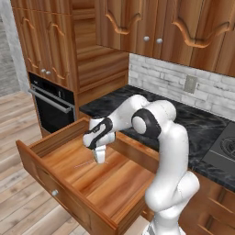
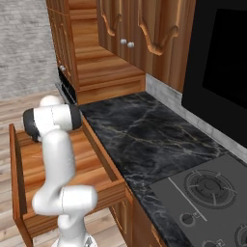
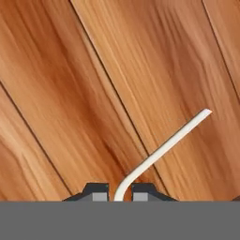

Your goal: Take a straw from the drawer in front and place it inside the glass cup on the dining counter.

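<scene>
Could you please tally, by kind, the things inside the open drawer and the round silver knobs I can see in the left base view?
Straw, in the claw: 1
Round silver knobs: 5 (drawer front, tall cabinet, upper cabinet doors)
Total: 6

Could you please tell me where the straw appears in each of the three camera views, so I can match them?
Left base view: the straw sticks out from between the fingertips, left of the gripper.
Right base view: I cannot make it out.
Hand view: the straw runs from between the fingertips toward the upper right.
Shared landmark: the drawer's plank floor.
</scene>
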Motion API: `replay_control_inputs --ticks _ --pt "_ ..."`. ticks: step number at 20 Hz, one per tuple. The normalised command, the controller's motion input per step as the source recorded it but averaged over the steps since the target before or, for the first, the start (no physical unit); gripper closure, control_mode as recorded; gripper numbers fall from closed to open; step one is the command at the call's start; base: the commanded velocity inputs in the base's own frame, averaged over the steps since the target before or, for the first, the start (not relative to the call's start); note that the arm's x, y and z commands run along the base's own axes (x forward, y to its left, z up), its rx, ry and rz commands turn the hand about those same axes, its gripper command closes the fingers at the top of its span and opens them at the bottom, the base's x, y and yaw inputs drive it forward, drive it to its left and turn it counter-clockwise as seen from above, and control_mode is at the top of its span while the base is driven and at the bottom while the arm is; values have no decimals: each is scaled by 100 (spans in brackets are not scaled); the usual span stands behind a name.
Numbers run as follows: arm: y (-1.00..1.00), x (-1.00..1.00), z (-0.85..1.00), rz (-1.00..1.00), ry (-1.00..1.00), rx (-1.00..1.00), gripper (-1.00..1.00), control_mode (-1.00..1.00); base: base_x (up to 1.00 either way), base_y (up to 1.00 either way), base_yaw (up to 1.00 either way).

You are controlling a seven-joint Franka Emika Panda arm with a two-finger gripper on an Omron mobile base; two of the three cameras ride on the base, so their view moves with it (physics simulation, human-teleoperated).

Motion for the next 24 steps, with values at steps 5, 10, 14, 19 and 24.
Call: replay_control_inputs --ticks 5,10,14,19,24 --pt "-1 -76 87 2 12 -5 100 -100 0 0 0" --pt "-1 -65 100 2 8 -7 100 -100 0 0 0" --pt "-14 -60 100 7 1 -4 100 -100 0 0 0" --pt "-28 -42 90 17 0 0 100 -100 0 0 0" --pt "-48 -34 45 26 -2 0 100 -100 0 0 0"
